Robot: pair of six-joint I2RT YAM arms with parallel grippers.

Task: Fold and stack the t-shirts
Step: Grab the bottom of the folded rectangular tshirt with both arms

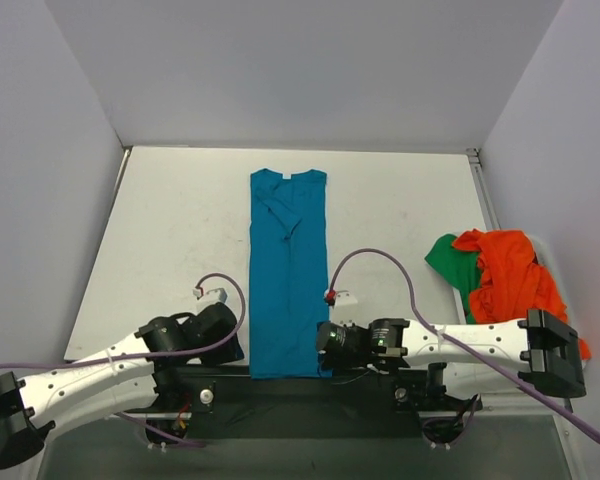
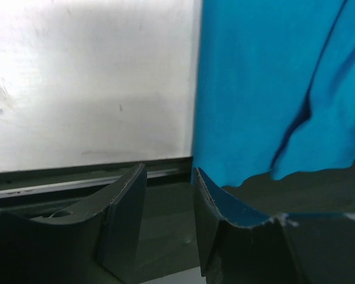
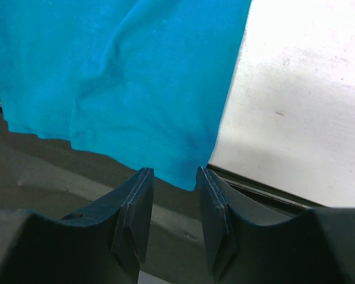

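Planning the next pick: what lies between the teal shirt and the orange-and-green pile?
Bare tabletop, crossed by the right arm and its purple cable, in the top view.

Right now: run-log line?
teal t-shirt folded narrow | left pincer open at hem | right pincer open at hem | orange t-shirt, green t-shirt heaped right

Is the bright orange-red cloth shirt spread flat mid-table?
No, the bright orange-red cloth shirt lies crumpled at the right edge of the table.
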